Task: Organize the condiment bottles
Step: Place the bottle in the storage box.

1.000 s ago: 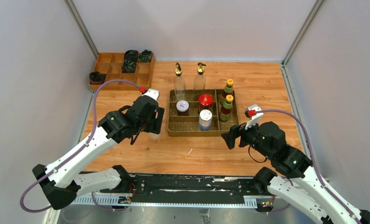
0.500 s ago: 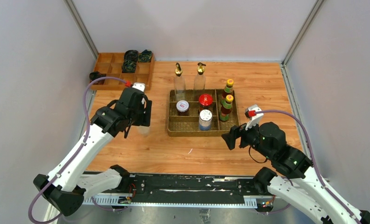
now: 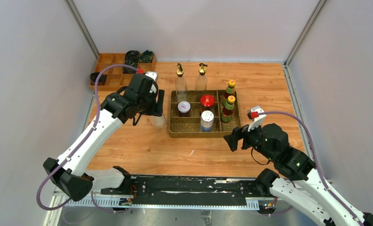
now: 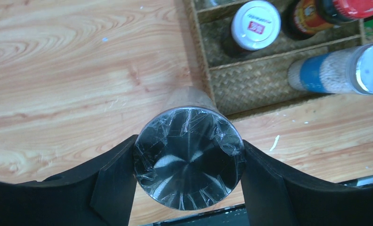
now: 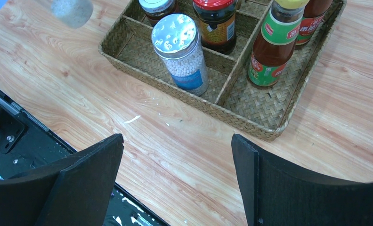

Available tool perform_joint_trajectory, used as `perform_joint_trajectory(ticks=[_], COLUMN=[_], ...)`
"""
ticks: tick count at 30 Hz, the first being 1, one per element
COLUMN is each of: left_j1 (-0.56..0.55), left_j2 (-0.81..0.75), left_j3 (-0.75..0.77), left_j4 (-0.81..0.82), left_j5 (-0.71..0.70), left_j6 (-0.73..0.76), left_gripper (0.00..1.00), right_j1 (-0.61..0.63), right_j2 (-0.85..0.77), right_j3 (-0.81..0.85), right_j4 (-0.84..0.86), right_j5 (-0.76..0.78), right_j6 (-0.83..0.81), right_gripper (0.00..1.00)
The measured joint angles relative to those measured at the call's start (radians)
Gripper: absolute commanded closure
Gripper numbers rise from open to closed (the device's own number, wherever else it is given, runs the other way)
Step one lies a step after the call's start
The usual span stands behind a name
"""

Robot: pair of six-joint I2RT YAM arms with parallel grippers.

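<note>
My left gripper (image 4: 189, 162) is shut on a silver-lidded shaker (image 4: 189, 157), gripping it by the lid. The shaker stays upright just left of the woven tray (image 3: 194, 131), and its clear body (image 3: 157, 121) shows below the fingers. Inside the tray stand a white-lidded jar (image 3: 184, 108), a red-lidded jar (image 3: 206, 101), a second shaker (image 3: 206, 120) and two yellow-capped sauce bottles (image 3: 230, 88) (image 3: 228, 108). Two gold-spouted clear bottles (image 3: 180, 80) (image 3: 201, 77) stand in the back of the tray. My right gripper (image 5: 177, 183) is open and holds nothing, over the table near the tray's front right corner.
A wooden compartment box (image 3: 110, 70) with dark cloth rolls sits at the back left corner. Grey walls close in the table on three sides. The black base rail (image 3: 175, 186) runs along the near edge.
The left arm swung left with the shaker, then came back right and farther from the near edge, ending close to the tray's left side. The right arm has not moved.
</note>
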Motion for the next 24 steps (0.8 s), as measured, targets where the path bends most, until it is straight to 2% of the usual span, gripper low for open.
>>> perform_joint_trajectory(ticks=[6,13,24], left_j1=[-0.085,-0.213,-0.282], left_j2=[0.048,0.126,0.212], left_j3=[0.083,0.113,0.114], left_j4=[0.016,0.043,0.111], left_j5=[0.006,0.002,-0.026], left_j6=[-0.011,-0.027,-0.021], left_gripper=[0.44,0.44,0.44], right_j1=[0.0,0.0,0.0], right_j2=[0.001,0.002,-0.006], right_j3=[0.0,0.0,0.0], right_j4=[-0.001,-0.001,-0.002], right_j5=[0.001,0.01,0.011], right_j6=[0.002,0.002,0.002], right_gripper=[0.1,0.1,0.1])
